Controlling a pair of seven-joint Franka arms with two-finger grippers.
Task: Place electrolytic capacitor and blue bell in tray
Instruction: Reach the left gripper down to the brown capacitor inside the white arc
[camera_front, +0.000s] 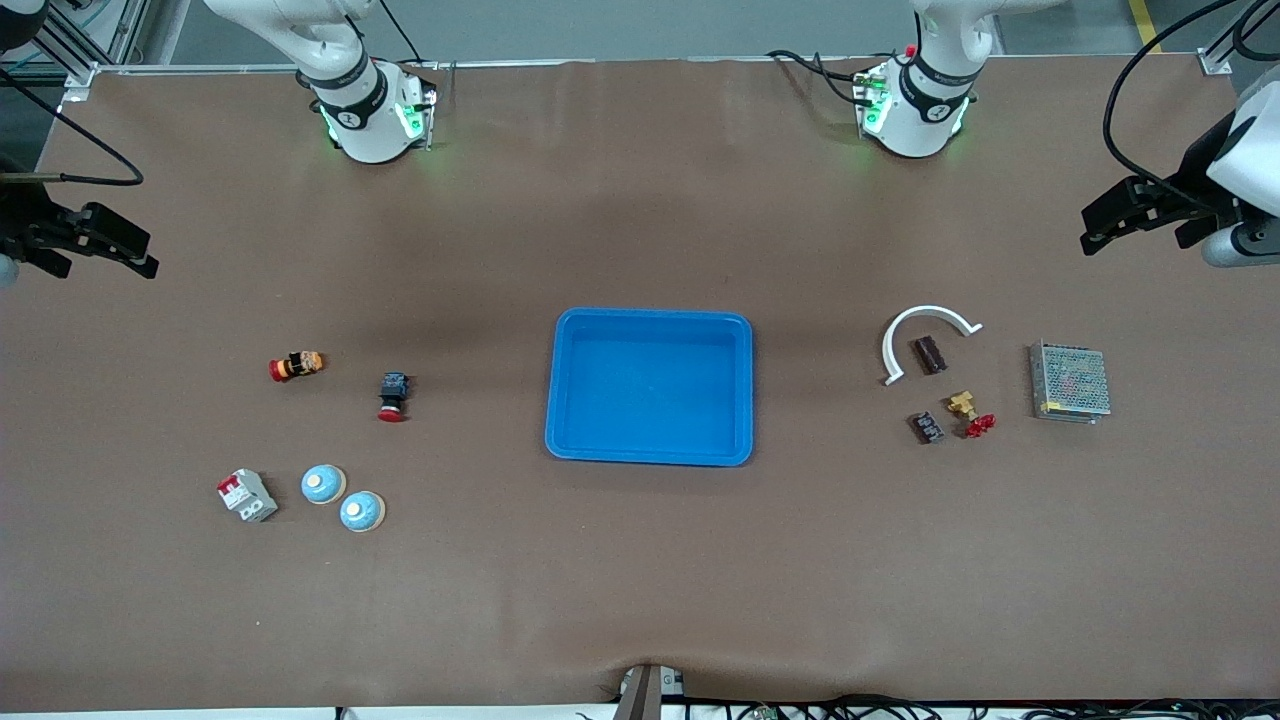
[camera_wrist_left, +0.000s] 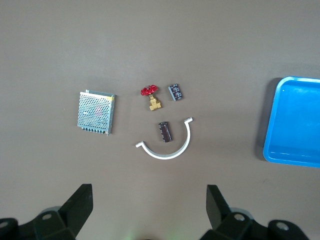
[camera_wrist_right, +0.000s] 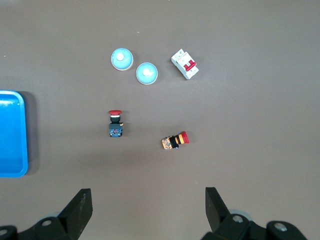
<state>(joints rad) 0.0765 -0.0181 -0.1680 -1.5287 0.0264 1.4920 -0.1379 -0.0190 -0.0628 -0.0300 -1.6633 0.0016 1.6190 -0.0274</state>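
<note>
tray (camera_front: 650, 455) — long axis across table | capacitor (camera_front: 930, 355) lying flat | left end effector (camera_wrist_left: 147, 202), right end effector (camera_wrist_right: 145, 202) — both released

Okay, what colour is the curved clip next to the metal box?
White; the curved clip shows best in the left wrist view.

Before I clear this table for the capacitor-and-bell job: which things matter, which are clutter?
Needed:
tray
two blue bells
two dark capacitors

Clutter:
two red-capped push buttons
circuit breaker
white curved clip
brass valve
mesh-cased power supply
</note>
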